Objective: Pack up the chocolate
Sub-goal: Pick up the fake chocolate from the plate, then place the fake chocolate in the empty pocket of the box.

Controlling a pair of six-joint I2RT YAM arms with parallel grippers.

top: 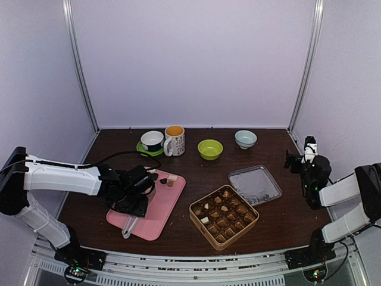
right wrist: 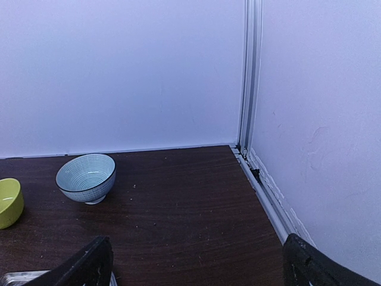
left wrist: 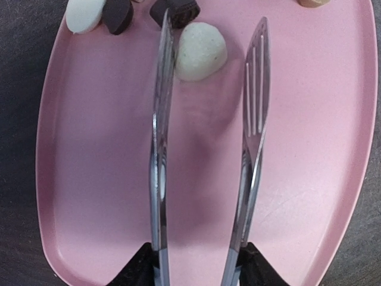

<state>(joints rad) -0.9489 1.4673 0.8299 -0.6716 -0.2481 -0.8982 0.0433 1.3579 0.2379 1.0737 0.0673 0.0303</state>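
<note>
Nearest the arms, the left jaws are clamped on the handle end of the tongs (left wrist: pixel 158 149), squeezing them only partly. The two blades stand apart and reach out low over the pink tray (left wrist: pixel 89 179), which keeps them ready to close on a piece. In the left wrist view a cream piece (left wrist: pixel 201 50) of chocolate lies between the blade tips, close against the left blade; whether it touches I cannot tell. This looks like the lining-up before a pinch.

To the right on the desk (top: pixel 280 220) sits the open tin (top: pixel 201 228). Only a few of its small compartments hold chocolate, so packing seems far from done. Its lid (top: pixel 255 185) lies just beyond it, out of the tongs' path.

Further along the tray, a few loose pieces wait at its far end: dark ones (left wrist: pixel 116 15), a white one (left wrist: pixel 83 13) and a tan one (left wrist: pixel 312 2).

The right jaws are spread wide and hold nothing, parked at the desk's right side, clear of the work.

At the back stand a cup (top: pixel 152 140), a mug (top: pixel 174 140), a green bowl (top: pixel 210 149) and a blue-white bowl (right wrist: pixel 86 177).
</note>
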